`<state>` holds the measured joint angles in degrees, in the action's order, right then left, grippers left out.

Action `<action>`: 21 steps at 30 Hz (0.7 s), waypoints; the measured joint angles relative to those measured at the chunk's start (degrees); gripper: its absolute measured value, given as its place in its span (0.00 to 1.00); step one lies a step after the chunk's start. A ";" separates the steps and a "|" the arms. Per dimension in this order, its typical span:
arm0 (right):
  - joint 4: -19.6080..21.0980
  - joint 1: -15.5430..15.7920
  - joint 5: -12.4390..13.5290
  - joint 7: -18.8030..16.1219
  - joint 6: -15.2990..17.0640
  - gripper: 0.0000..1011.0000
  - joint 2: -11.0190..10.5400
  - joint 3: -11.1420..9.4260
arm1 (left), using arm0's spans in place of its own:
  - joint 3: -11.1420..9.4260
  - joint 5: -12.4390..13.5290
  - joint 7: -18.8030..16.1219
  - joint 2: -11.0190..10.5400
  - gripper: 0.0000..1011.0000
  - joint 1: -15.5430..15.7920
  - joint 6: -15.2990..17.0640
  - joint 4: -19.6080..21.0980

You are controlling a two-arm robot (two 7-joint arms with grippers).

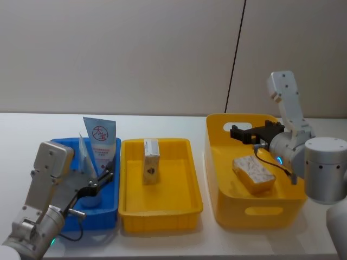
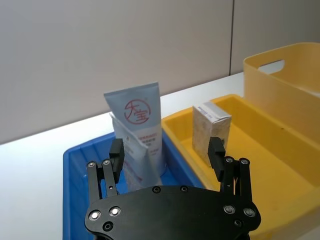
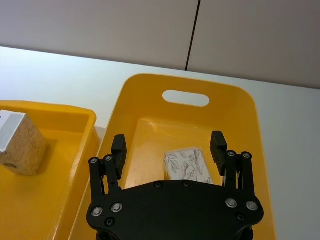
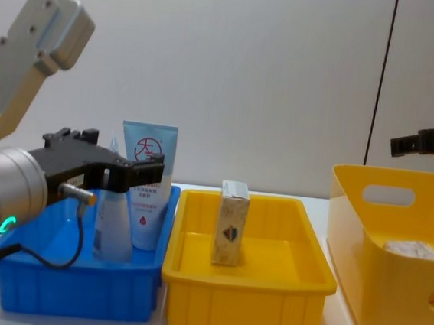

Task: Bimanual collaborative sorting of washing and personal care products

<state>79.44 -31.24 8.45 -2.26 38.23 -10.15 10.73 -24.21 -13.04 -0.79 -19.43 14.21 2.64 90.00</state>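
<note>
Head view: white surface (image 1: 162, 122), bare behind the containers as far as the wall, with a narrow bare strip in front of them. Blue tray (image 1: 111, 216) on the left, rim against the shallow yellow tray (image 1: 162, 219); deep yellow bin (image 1: 255, 214) with handle slots just beside that, on the right. Blue tray holds two squeeze tubes (image 1: 100, 138), upright at its back half. Left hand (image 1: 102, 180) is above this tray's rim, just before the tubes, fingers spread, pinching nothing. One cream box (image 1: 151, 161) stands upright in the middle of the shallow tray, with free floor on every side. One leaf-printed pack (image 1: 254, 172) lies flat on the bin floor. Right hand (image 1: 242, 134) hangs over the bin's back part, above the rim. Left wrist view: fingers wide apart, the tubes beyond them, the box off to one side. Right wrist view: fingers spread and empty, the pack below between them. Chest view: left hand level with the tubes' upper halves; right hand well clear above the bin.
</note>
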 joint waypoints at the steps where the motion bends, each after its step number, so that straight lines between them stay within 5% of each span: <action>1: -0.02 -0.02 -0.01 -0.01 0.01 0.99 0.01 0.01 | 0.09 -0.09 -0.03 0.18 0.99 0.15 0.06 -0.42; 21: -0.17 -0.14 -0.04 -0.02 0.01 0.99 0.04 0.07 | 1.46 -1.35 1.62 4.59 0.99 6.25 -1.86 -14.29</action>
<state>79.26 -31.38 8.41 -2.27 38.24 -10.11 10.79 -22.75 -14.39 0.83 -14.84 20.46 0.78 75.71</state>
